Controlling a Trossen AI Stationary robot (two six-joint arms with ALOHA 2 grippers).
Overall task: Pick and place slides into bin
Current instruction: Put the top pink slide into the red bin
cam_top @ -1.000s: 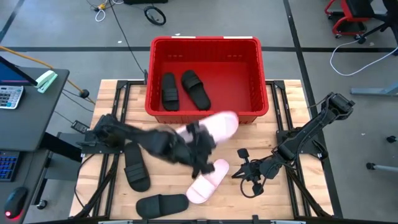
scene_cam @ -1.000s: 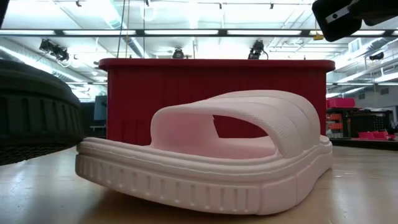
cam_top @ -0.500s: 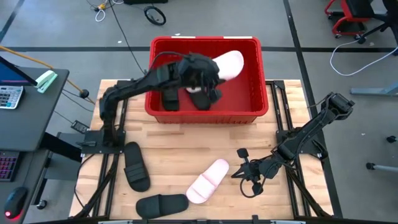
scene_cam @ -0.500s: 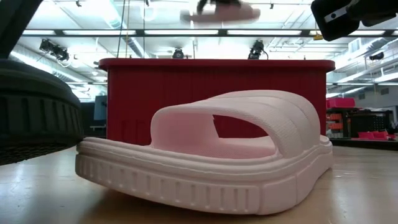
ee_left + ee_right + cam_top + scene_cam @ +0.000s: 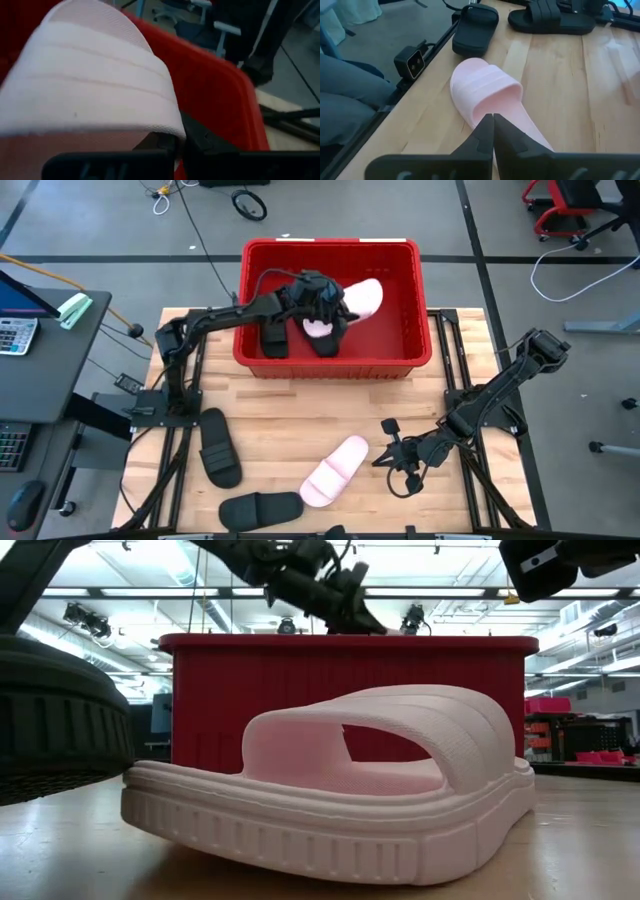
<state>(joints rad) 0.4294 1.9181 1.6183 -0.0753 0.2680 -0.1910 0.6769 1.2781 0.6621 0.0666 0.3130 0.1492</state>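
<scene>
The red bin (image 5: 408, 300) stands at the table's far edge, with two black slides (image 5: 272, 332) on its floor. My left gripper (image 5: 325, 313) reaches over the bin from the left, shut on a pale pink slide (image 5: 360, 298), whose broad strap (image 5: 95, 85) fills the left wrist view. A second pink slide (image 5: 335, 470) lies sole down on the table. My right gripper (image 5: 400, 462) hovers shut and empty just to its right, fingertips (image 5: 493, 125) pointing at it. Two more black slides (image 5: 218, 448) (image 5: 260, 507) lie at the near left. My left gripper pinches the pink slide at the edge of its strap (image 5: 167, 131) between its two fingers, which come slanting down from the bin's left side. The slide is tilted above the black slides in the bin; I cannot tell whether it touches them.
The bin's right half (image 5: 395, 330) shows bare red floor. In the low view the bin's near wall (image 5: 350, 690) hides its contents, and my left arm (image 5: 310, 575) shows above its rim. A desk with a keyboard (image 5: 15, 330) stands to the left of the table.
My left gripper has swung from above the table's middle toward the far edge, carrying the pink slide over the bin's near wall, then sunk toward the rim. It stayed shut. The slide has turned only a little on the way.
</scene>
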